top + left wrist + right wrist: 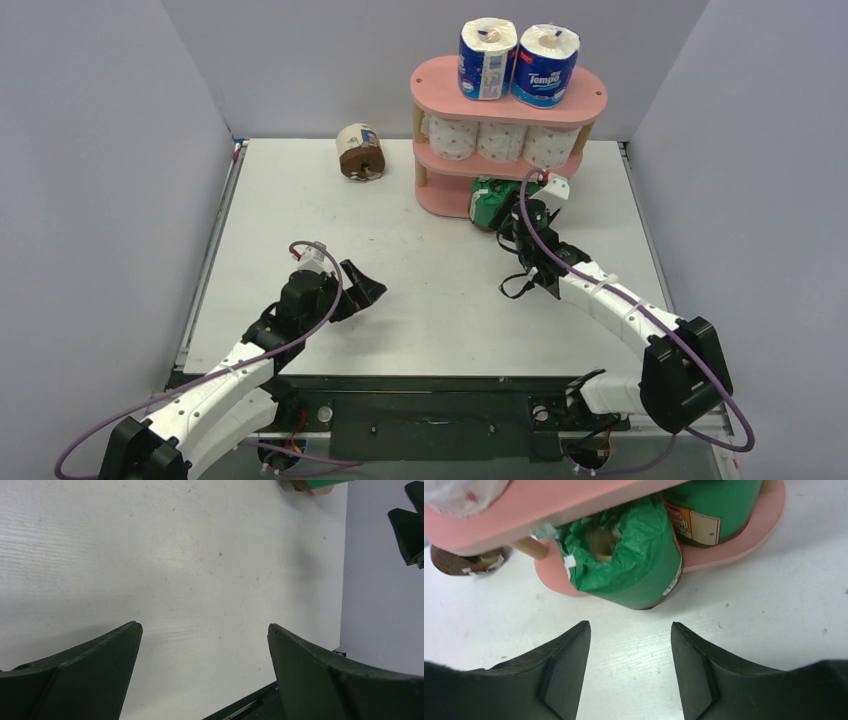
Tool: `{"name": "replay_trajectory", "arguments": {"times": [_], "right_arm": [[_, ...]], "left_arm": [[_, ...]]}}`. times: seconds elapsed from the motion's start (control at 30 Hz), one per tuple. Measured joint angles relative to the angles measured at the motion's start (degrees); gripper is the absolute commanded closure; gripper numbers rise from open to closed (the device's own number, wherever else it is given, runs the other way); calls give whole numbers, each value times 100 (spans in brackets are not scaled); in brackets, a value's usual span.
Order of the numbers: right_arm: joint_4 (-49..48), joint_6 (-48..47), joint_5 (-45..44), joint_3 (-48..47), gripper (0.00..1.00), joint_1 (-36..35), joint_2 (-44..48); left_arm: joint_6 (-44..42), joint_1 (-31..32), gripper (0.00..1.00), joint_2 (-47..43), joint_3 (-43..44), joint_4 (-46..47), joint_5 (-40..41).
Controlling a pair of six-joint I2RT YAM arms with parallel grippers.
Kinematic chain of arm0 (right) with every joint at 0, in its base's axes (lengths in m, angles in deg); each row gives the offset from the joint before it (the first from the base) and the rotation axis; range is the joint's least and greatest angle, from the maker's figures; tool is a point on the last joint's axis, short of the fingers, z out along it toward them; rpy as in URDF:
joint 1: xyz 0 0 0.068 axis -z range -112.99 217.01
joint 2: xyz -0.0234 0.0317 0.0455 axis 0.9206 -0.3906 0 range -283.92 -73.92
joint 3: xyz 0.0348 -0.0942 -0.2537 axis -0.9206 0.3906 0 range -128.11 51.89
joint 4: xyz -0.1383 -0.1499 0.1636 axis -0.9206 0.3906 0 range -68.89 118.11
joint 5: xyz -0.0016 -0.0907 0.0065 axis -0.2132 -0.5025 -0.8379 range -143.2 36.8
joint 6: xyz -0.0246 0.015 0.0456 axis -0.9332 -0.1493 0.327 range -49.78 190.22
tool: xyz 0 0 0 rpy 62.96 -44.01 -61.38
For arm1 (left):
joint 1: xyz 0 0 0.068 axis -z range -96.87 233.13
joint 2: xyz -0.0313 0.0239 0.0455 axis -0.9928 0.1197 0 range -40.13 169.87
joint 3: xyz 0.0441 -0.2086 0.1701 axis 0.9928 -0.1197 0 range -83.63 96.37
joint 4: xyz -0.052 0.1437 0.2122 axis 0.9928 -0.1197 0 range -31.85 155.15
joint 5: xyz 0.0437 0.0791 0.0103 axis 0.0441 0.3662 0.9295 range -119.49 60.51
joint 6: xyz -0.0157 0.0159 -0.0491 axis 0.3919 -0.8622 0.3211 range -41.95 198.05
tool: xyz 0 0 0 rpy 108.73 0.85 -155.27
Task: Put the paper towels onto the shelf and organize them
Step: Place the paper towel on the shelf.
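Observation:
The pink shelf (pixel 590 95) stands at the back right. Two blue-white rolls (pixel 487 58) stand on its top tier. Three white pink-dotted rolls (pixel 500 141) fill the middle tier. On the bottom tier (pixel 769 510) one green roll (pixel 719 502) stands, and a second green roll (pixel 634 555) stands too, sticking out over the front edge. My right gripper (pixel 629 625) is open and empty, just in front of that second roll and apart from it. The cream-wrapped brown roll (pixel 360 152) lies on the table left of the shelf. My left gripper (pixel 372 290) is open and empty over mid-table.
Grey walls close in the white table (pixel 300 220) on the left, back and right. The shelf's wooden post (pixel 528 547) stands just left of the jutting green roll. The right arm's cable (pixel 525 215) loops close to the bottom tier.

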Motion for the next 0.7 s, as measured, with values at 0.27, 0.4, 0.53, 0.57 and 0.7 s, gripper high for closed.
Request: {"name": "replay_trajectory", "arguments": {"times": [0.27,0.4,0.53,0.57,0.7], "right_arm": [[-741,-273,409,780,51,350,-238],[-1051,-201,474,992,55,481,-448],[-1410,-131,616,990,57,481,-811],[-1469,-90,654,984,58,481,-894],[-1609,59,765,898,59,479,-1204]], "left_arm": [[0,0,3,-96,0,-7,2],[0,0,3,-221,0,-42,2],[0,0,3,-326,0,-48,4],[0,0,3,-332,0,-50,4],[0,0,3,-332,0,-55,7]]}}
